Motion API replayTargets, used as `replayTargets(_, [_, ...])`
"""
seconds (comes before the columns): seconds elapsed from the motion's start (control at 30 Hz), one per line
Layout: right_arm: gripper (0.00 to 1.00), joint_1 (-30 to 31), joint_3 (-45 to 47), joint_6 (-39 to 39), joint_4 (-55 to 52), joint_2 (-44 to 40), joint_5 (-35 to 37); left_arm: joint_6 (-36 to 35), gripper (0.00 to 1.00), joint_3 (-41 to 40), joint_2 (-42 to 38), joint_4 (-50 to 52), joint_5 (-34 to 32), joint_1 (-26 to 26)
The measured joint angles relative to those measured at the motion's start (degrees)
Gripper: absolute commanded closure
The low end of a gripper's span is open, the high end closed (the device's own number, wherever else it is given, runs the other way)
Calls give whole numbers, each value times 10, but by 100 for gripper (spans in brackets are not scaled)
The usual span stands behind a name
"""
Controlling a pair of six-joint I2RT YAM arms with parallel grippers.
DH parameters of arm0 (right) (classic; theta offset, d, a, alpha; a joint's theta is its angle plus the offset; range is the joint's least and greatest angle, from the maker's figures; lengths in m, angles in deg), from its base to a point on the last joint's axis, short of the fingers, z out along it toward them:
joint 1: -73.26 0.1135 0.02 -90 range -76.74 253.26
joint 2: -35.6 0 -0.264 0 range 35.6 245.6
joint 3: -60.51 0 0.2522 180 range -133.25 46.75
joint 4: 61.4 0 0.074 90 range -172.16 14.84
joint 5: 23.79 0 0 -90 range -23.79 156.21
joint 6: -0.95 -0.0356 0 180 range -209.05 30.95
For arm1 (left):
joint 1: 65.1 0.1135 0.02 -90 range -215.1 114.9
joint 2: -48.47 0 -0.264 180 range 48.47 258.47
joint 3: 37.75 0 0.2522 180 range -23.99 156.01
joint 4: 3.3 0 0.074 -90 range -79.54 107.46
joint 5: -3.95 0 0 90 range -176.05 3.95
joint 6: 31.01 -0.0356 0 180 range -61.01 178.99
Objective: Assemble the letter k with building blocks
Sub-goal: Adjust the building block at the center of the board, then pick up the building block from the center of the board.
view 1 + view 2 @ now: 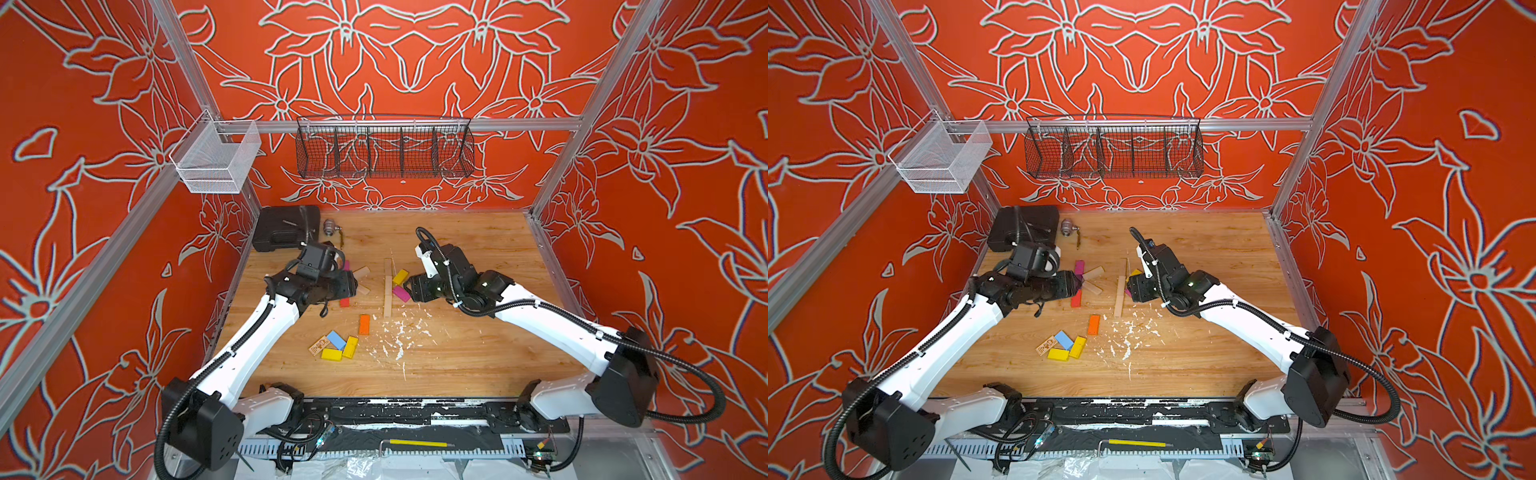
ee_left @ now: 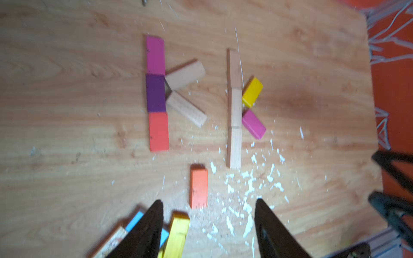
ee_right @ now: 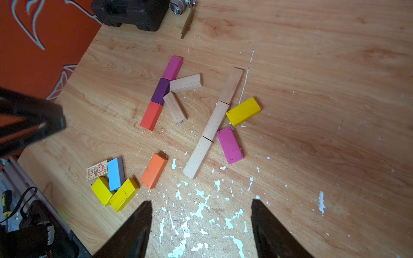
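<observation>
Two k shapes of building blocks lie mid-table. One has a magenta (image 2: 155, 55), purple (image 2: 156, 93) and red (image 2: 158, 131) stem with two plain wood arms (image 2: 185, 74). The other has a stem of three plain planks (image 3: 215, 120) with a yellow (image 3: 243, 111) and a magenta arm (image 3: 229, 145). An orange block (image 3: 154, 170) lies loose nearer the front. Beside it sit a printed (image 3: 96, 170), a light blue (image 3: 115, 174) and two yellow blocks (image 3: 124, 194). My left gripper (image 2: 209, 201) hovers open and empty above the first k. My right gripper (image 3: 201, 201) hovers open and empty by the second.
White flecks of debris (image 1: 399, 332) are scattered in front of the plank stem. A black case (image 1: 284, 228) and a metal valve fitting (image 1: 330, 227) stand at the back left. A black wire basket (image 1: 384, 147) and a white mesh basket (image 1: 216, 160) hang on the walls.
</observation>
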Motion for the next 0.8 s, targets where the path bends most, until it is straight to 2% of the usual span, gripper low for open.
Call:
replayTargets(0.1, [28, 0, 7, -10, -1, -9, 23, 30, 44, 3, 19, 43, -27, -48])
replayTargets(0.27, [28, 0, 25, -22, -6, -39, 49, 61, 46, 5, 84, 61, -51, -90])
replayTargets(0.63, [28, 0, 57, -31, -18, -91, 78, 61, 46, 15, 250, 3, -50, -98])
replayTargets(0.8, [27, 0, 64, -31, -22, -101, 87, 54, 46, 16, 283, -17, -50, -98])
